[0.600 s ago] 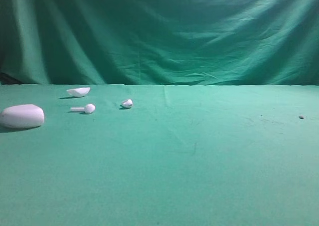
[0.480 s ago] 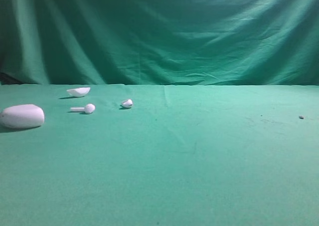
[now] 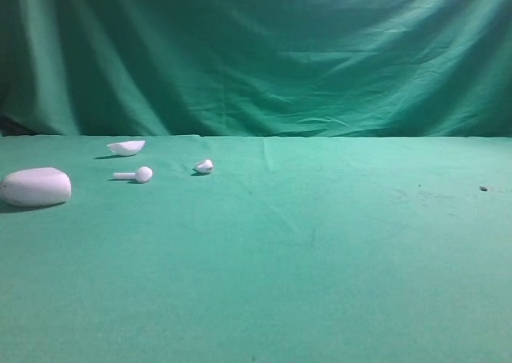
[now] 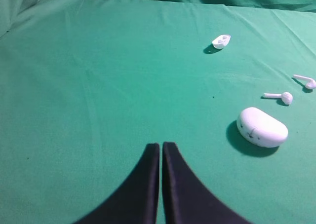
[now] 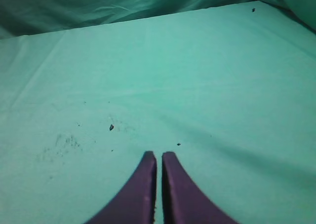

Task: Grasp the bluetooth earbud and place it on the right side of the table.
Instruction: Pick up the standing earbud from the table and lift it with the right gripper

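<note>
Exterior high: bluetooth earbud (image 3: 204, 166) unmoved on table (image 3: 320, 283); wrist views: both arms' fingers (image 4: 161, 147) pressed together

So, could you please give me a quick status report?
Left gripper and right gripper shut, empty. Bluetooth earbud lying left of centre on table, untouched. Second earbud beside it, apart.

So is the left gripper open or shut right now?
Shut. In the left wrist view the left gripper's two dark fingers meet at the tips with nothing between them, above bare green table.
</note>
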Robot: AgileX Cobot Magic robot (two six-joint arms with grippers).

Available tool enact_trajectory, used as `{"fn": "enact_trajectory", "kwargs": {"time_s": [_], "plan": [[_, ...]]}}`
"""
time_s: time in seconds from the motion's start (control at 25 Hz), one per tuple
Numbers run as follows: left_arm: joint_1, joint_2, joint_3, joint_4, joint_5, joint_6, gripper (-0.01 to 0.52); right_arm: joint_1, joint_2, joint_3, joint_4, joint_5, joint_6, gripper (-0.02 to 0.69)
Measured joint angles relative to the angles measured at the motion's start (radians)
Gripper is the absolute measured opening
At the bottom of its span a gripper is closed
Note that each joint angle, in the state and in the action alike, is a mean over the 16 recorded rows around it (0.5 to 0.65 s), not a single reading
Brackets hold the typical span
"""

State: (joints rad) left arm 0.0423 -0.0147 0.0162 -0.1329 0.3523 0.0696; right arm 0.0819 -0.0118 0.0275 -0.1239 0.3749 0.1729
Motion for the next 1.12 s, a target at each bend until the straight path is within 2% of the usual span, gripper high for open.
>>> {"fn": "enact_trajectory", "kwargs": {"time_s": [0.24,0.76,1.12], "plan": [[0.0,0.0,0.0,0.0,0.0,0.0,0.0,0.0,0.0,0.001,0.034,-0.046,0.01,0.0],[0.0,0.0,0.0,0.0,0.0,0.0,0.0,0.0,0.051,-0.061,0.175,-0.326,0.006,0.0],[0.0,0.0,0.0,0.0,0.0,0.0,0.0,0.0,0.342,-0.251,0.166,-0.255,-0.095,0.0]]}}
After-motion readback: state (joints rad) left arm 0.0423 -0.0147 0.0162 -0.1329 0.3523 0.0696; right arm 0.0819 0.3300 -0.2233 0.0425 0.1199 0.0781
